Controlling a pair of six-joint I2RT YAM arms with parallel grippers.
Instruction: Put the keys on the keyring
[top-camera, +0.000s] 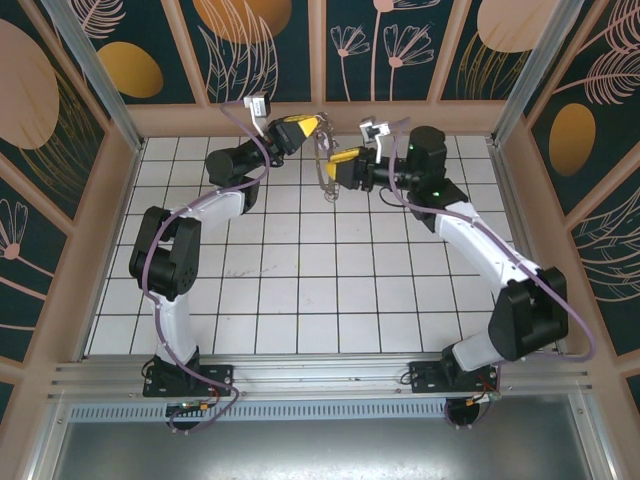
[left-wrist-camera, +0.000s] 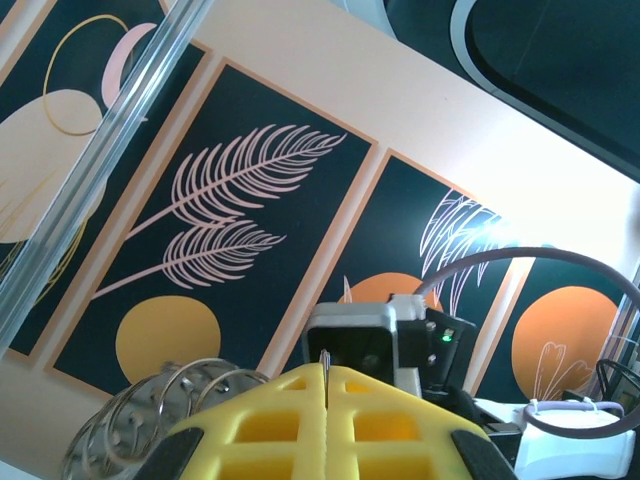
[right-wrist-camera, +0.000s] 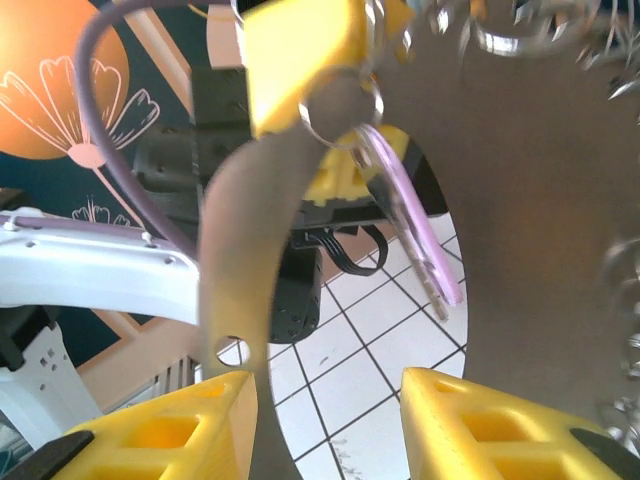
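Aloft, the left claw (left-wrist-camera: 327, 380) is clamped on the keyring (right-wrist-camera: 520, 200) — the right claw (right-wrist-camera: 325, 420) gapes part-open astride it.

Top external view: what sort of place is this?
Probably a purpose-built robot test cell, not a real room: a white gridded tabletop, walls of printed botanical panels, and an aluminium rail along the near edge.

Keyring (top-camera: 322, 165) btwn L & R jaws, above table (top-camera: 300, 300) far end; key (right-wrist-camera: 412, 228) on it.
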